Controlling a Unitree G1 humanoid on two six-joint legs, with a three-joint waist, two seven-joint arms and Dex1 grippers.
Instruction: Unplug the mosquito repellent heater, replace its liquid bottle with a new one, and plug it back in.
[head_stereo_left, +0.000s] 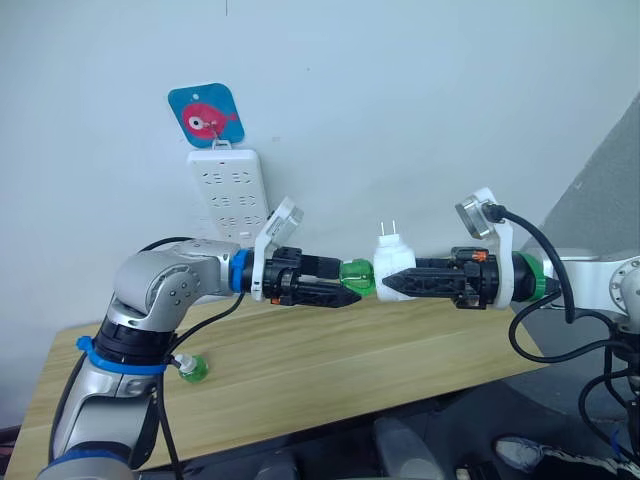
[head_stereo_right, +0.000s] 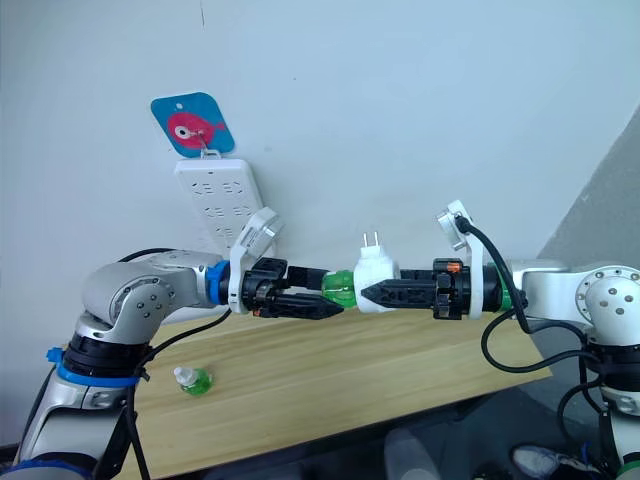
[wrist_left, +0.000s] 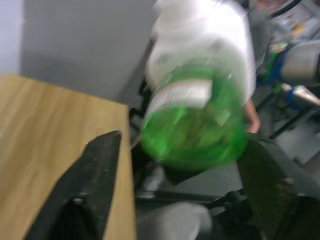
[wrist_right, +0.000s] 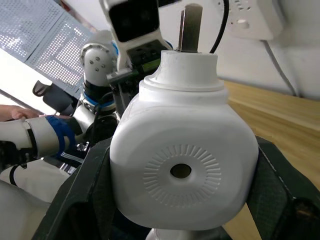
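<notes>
A plain pale grey-white painted wall (head_stereo_left: 420, 90) fills the back of the room. On it hangs a tall white multi-socket power strip (head_stereo_left: 229, 192), hooked under a blue square card with a pink fish picture (head_stereo_left: 206, 114). Below stands a light wooden rectangular surface (head_stereo_left: 330, 365), its far edge against the wall. A grey slanted panel (head_stereo_left: 600, 200) rises at the right. Light is even and soft.
</notes>
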